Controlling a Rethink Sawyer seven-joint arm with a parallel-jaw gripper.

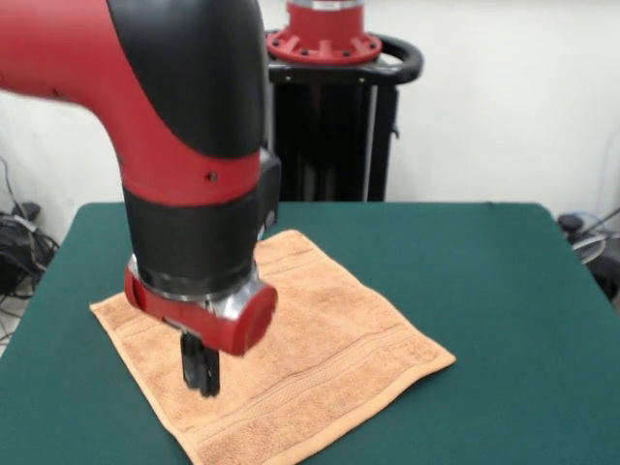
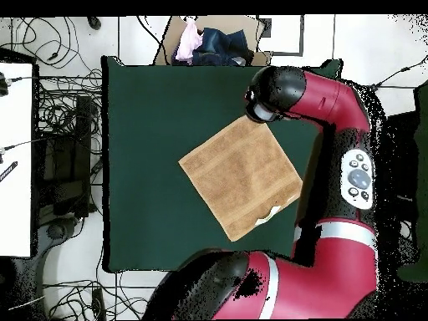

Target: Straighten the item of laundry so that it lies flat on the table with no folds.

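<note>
The orange-tan towel [image 1: 320, 329] lies spread out as a diamond on the left half of the green table [image 1: 484, 291], and it looks flat, with band stripes near its ends. My gripper [image 1: 201, 373] hangs straight down from the red wrist over the towel's left part, fingers close together with the tips well above the cloth. In the overhead view the towel [image 2: 238, 175] lies right of the middle of the table [image 2: 142, 125], its small white tag [image 2: 269, 216] at the lower edge. The wrist [image 2: 269, 94] hides the gripper at the towel's upper right corner.
The black pedestal [image 1: 329, 116] stands at the table's far side. A box of clothes [image 2: 209, 42] sits beyond the table's top edge in the overhead view. Cables [image 2: 67, 109] and a white desk [image 2: 17, 150] lie to the left.
</note>
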